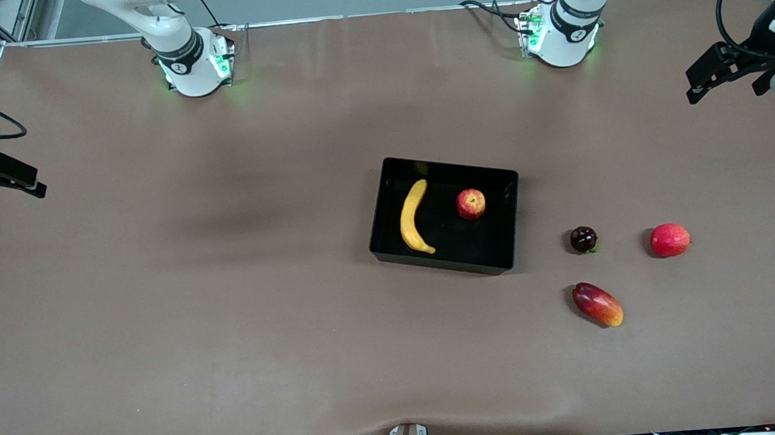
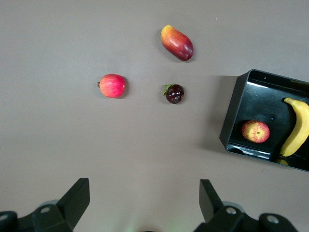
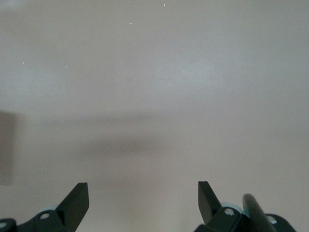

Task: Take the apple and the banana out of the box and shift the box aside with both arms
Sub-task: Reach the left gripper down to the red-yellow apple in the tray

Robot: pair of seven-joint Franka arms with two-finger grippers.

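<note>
The black box point(image 1: 386, 204) sits on the brown table near the middle. The yellow banana point(image 1: 413, 217) and the red apple with yellow streaks point(image 1: 470, 203) lie in it, side by side and apart. The left wrist view shows the box point(image 2: 232, 121), the banana point(image 2: 297, 128) and the apple point(image 2: 255, 131). My left gripper point(image 1: 726, 84) is open and empty, held up over the left arm's end of the table; its fingers point(image 2: 77, 198) stand wide apart. My right gripper point(image 1: 7, 188) is open and empty over the right arm's end; its wrist view point(image 3: 143, 198) shows only bare table.
Three other fruits lie on the table between the box and the left arm's end: a dark purple round fruit point(image 1: 583, 239), a plain pinkish-red round fruit point(image 1: 669, 239) and a red-orange mango point(image 1: 597, 304), the one nearest the front camera.
</note>
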